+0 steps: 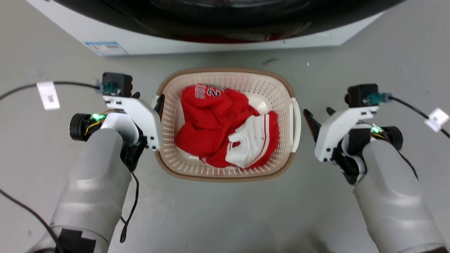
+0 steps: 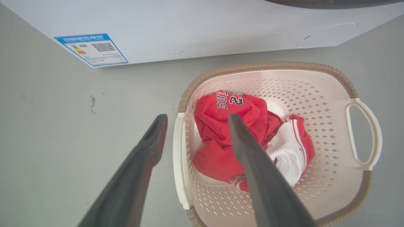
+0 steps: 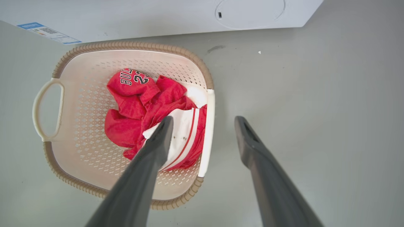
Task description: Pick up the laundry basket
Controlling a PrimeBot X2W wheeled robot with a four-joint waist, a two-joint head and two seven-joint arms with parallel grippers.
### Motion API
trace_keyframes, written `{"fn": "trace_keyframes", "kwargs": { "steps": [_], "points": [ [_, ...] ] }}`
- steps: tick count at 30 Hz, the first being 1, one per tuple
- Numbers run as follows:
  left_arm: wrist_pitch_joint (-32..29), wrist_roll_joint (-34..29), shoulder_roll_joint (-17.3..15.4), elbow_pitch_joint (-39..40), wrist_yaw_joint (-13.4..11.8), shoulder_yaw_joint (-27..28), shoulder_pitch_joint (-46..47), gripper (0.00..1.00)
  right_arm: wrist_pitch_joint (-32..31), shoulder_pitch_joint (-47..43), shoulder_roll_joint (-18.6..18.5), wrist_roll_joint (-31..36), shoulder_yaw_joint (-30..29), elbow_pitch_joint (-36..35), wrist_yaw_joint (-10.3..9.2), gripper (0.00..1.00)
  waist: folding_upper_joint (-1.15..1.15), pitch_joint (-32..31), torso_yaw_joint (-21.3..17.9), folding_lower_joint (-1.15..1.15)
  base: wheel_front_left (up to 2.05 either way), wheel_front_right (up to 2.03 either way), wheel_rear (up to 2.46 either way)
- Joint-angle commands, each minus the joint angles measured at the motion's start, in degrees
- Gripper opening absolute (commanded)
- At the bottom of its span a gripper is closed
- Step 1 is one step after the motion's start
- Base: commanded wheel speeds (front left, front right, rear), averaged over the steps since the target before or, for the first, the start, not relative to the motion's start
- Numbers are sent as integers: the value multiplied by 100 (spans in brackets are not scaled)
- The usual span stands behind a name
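My left gripper (image 2: 197, 117) spread wide at the laundry basket (image 1: 246, 81), by its left handle (image 2: 178, 157), my right gripper (image 1: 317, 111) spread near its right handle (image 1: 295, 123), basket on the floor (image 1: 225, 218), red and white clothes (image 1: 218, 119) inside it, washing machine (image 1: 158, 44) just beyond it.

Red jersey (image 3: 135, 104) — letters "BUL", number "23".

Your left tool (image 2: 198, 118) has its fingers spread astride the near white handle (image 2: 178, 157) of the laundry basket (image 2: 268, 66); one finger lies outside it, one across the red jersey (image 2: 211, 157); the basket sits on the floor (image 2: 63, 126) near the washing machine (image 2: 189, 28).
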State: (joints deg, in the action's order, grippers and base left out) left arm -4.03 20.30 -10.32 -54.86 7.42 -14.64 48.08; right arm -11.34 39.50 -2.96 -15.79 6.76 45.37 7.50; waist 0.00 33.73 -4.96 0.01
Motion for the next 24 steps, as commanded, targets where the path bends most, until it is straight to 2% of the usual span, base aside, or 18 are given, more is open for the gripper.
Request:
{"fn": "trace_keyframes", "kwargs": {
  "steps": [1, 11, 19, 24],
  "points": [
    [-130, 145, -77, -62, 3, -107, 110, 100, -60, 178, 13, -132, 90, 140, -3, 100, 0, 227, -103, -1, 0, 0, 0],
    [-1253, 1226, -612, -256, 5, -1019, 636, 100, -375, 1063, 14, -917, 953, 1210, -3, 100, 0, 874, -280, -1, 0, 0, 0],
    [-1383, 1536, -854, -452, 1, -1435, 988, 100, -343, 1602, 15, -1495, 1575, 1713, -3, 100, 0, 1355, -309, -1, 0, 0, 0],
    [-1287, 1633, -801, -621, 1, -1616, 1238, 100, -230, 1889, 14, -1804, 1875, 1918, -3, 100, 0, 1595, -273, -1, 0, 0, 0]
  ]
}}
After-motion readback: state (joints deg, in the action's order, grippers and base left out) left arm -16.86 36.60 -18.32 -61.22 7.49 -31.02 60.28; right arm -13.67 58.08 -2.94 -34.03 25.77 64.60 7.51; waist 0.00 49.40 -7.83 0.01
